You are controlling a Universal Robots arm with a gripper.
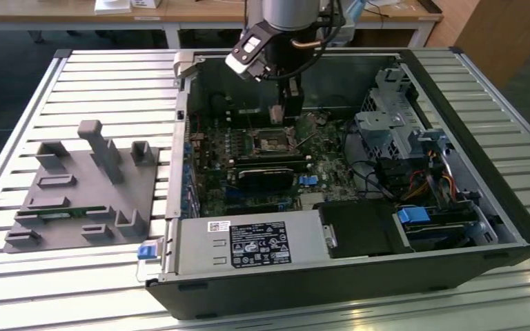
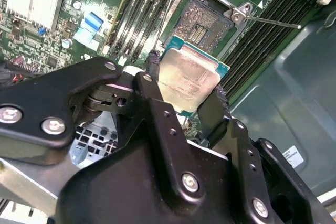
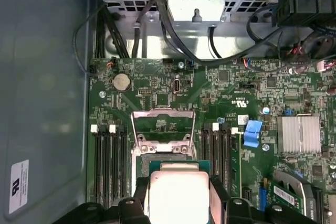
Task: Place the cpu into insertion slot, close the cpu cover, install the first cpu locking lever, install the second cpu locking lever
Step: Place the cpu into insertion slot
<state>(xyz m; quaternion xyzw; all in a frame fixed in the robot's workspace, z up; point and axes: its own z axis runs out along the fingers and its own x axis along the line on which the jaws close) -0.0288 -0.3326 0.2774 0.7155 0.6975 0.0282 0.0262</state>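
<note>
Gripper [image 2: 188, 83] jaws are narrowed onto the cpu [image 2: 191, 77], a black finger [image 2: 153, 69] on each opposite edge. The chip is held flat, clear of the open insertion slot [image 2: 206, 23] and just above it. In the first wrist view the chip hides part of the slot and is itself cut off at the picture's edge; the cpu cover [image 3: 163, 121] stands swung up. White label [image 1: 257, 245] on the grey box at the case's near edge, sticker [image 3: 18, 184] on the case wall: print not legible.
</note>
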